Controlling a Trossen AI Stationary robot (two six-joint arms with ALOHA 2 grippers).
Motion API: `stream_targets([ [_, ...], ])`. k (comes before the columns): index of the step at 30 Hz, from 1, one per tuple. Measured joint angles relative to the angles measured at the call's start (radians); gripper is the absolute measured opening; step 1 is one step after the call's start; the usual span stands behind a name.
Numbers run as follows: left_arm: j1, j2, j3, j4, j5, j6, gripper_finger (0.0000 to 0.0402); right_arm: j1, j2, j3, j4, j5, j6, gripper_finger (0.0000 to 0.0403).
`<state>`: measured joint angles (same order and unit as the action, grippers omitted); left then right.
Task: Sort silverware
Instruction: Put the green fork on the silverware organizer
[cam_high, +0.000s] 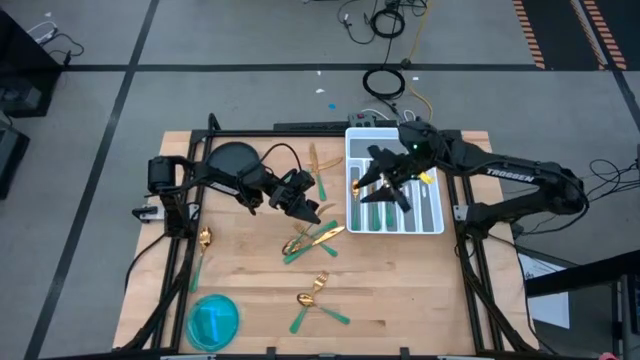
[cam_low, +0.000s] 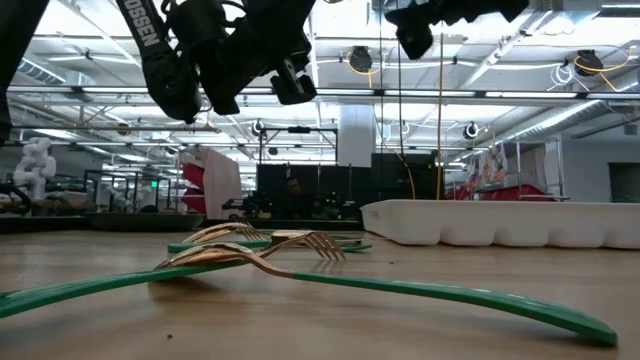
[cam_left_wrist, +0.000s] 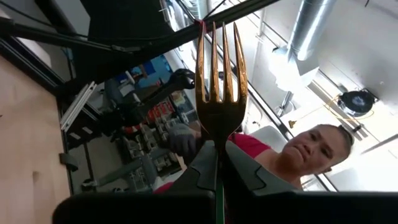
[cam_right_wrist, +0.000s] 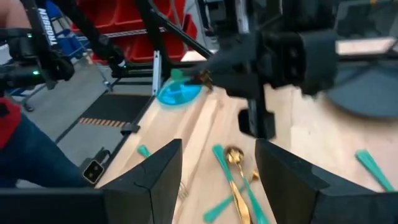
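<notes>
My left gripper (cam_high: 308, 210) hovers over the middle of the table, shut on a gold-headed fork (cam_left_wrist: 219, 74) with a green handle. My right gripper (cam_right_wrist: 217, 180) stands open above the white compartmented tray (cam_high: 432, 215), with nothing between its fingers. The tray holds several green-handled pieces (cam_high: 378, 212). More silverware lies flat on the wood: a crossed pile (cam_high: 312, 240) under my left gripper, a fork and spoon (cam_high: 316, 292) nearer the front, a spoon (cam_high: 204, 242) at the left and knives (cam_high: 318, 160) beside the tray. My left gripper pinches the fork's neck (cam_left_wrist: 219, 142), just below the gold head, between its two fingers. The fork lies along the fingers. Its tines stick out past the fingertips and its green handle runs back between them. The fork is lifted clear of the table.
A dark round plate (cam_high: 232, 160) sits at the far left. A blue dish (cam_high: 213, 320) sits at the near left corner. Bare wood lies between the pile and the tray. A person in a red top (cam_left_wrist: 252, 146) is at the near side of the table.
</notes>
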<state>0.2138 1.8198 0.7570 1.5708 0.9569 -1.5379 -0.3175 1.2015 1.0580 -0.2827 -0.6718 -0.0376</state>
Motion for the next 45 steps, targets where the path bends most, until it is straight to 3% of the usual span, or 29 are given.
stream_targets([
  [18,0.0,0.0,0.0,-0.001,-0.016,0.027,0.0015,0.09,0.152,0.0,0.313,0.045,0.008,0.0196],
  [35,0.005,-0.001,0.0,-0.044,-0.027,0.053,0.0017,0.104,0.154,0.001,0.34,0.047,0.019,0.0196],
  [45,0.019,-0.001,0.0,-0.044,-0.052,0.079,0.0018,0.104,0.22,0.001,0.406,0.047,0.071,0.0196],
])
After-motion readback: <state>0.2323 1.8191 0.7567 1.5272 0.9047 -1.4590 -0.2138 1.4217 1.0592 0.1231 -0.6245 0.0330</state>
